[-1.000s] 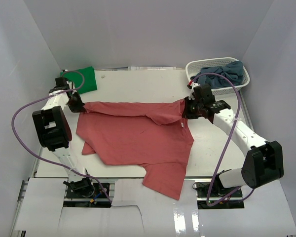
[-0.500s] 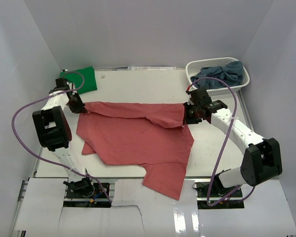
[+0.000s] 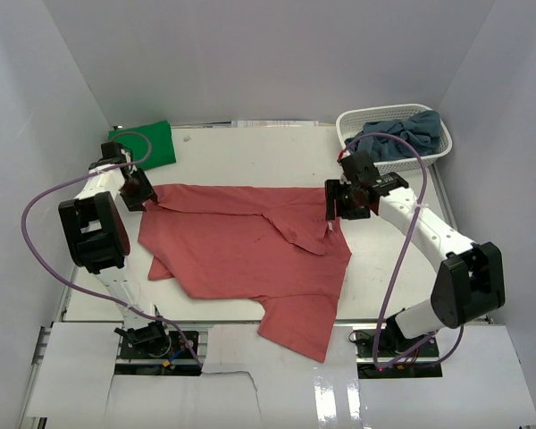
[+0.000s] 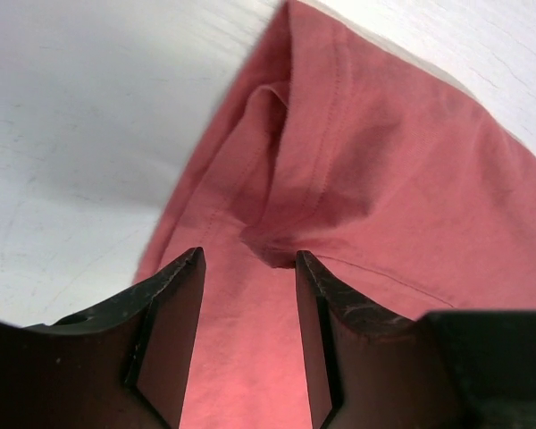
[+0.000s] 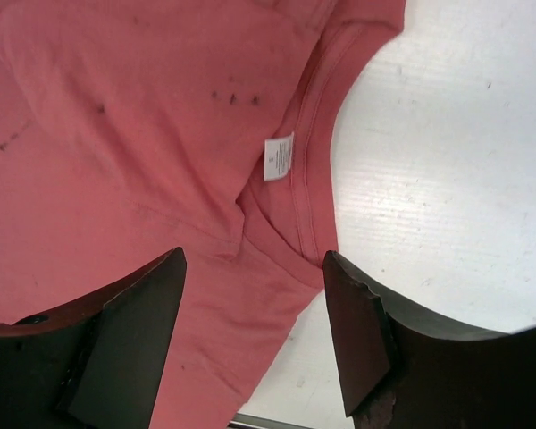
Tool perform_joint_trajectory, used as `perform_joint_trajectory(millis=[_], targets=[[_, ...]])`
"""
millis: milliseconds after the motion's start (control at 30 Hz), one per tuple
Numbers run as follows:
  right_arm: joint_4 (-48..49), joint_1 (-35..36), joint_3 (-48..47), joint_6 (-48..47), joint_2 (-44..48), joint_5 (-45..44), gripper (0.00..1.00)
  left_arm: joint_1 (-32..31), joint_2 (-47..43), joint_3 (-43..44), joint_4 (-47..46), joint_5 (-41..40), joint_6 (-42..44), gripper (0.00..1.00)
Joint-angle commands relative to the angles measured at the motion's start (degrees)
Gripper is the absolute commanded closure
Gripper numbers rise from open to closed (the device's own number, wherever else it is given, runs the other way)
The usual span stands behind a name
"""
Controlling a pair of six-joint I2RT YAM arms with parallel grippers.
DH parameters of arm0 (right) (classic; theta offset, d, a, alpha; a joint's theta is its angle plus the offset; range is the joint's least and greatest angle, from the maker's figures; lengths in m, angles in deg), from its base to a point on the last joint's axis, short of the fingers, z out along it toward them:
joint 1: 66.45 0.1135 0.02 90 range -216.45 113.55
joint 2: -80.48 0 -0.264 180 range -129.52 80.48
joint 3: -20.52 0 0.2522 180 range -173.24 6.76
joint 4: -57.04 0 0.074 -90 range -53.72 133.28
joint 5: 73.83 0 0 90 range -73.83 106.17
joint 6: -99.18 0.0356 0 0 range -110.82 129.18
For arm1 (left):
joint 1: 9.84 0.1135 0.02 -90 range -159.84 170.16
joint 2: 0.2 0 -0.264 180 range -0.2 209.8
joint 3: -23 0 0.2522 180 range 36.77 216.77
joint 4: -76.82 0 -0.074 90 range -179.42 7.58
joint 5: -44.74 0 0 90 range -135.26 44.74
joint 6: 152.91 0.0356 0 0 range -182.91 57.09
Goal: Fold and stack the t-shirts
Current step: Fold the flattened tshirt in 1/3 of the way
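White walls close in a white bench point(image 3: 250, 152) on three sides, and the two arm bases sit at its near edge. Nearest of all, one corner of the salmon-red t-shirt point(image 3: 250, 255) reaches the bench's near edge and seems to lie just over it. The rest is spread across the middle of the bench, with a rumpled band doubled over along its far side.

At the left end of that band hovers the left pincer point(image 3: 146, 192). In the left wrist view, the left pincer point(image 4: 248, 259) has its jaws apart with nothing between them, and a puckered seam lies just below. At the right end, the right pincer point(image 3: 337, 207) is the same. In its own view, the right pincer point(image 5: 255, 259) stands wide and empty above the collar and its white label point(image 5: 280, 156).

Farther back, a folded green t-shirt point(image 3: 152, 143) lies in the far left corner. The grey-blue t-shirts point(image 3: 402, 134) are heaped in the white basket point(image 3: 348, 125) at the far right.

The risks, as I judge them:
- **Snagging:** the left pincer hangs close over loose cloth, so a fingertip could catch a pucker on the way up and drag the doubled band open.
- **Uneven fold:** the band looks uneven, and creases pressed in now would carry into later folds.
- **Slipping:** a tug toward the arms could pull the near corner further over the edge.
- **Thin grasp:** a grasp at the collar may take only one layer.
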Motion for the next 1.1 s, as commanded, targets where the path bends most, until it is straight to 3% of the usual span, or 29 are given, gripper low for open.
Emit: perform_joint_trajectory(millis=[0,367,533,800,900,1033,1067], targets=[[0.9,0.3,-5.0,-0.1,-3.0,-2.3,0.30,0.4,-5.6,0.5,0.2,-4.6,-1.3,0.44],[6.3,-1.5,-14.8,-0.1,-18.8,-0.1,0.36,1.3,-7.6,6.4,-1.6,-4.4,-3.4,0.41],[6.3,-3.6,-21.3,-0.4,-24.8,0.2,0.37,1.3,-2.0,9.9,-2.3,0.9,-2.1,0.46],[6.7,-7.4,-26.6,-0.5,-30.9,3.1,0.43,1.4,4.4,12.0,-3.0,2.6,-2.8,0.50],[6.8,-8.0,-27.7,-0.6,-33.0,3.5,0.53,1.2,5.9,13.1,-3.4,4.7,-3.0,0.55],[6.7,-8.2,-28.9,-0.4,-35.7,3.5,0.81,0.4,6.5,14.6,-4.7,6.5,-2.8,0.62],[6.7,-8.2,-29.3,-0.3,-36.1,3.5,0.83,-0.1,6.5,15.3,-4.8,7.3,-2.7,0.66]])
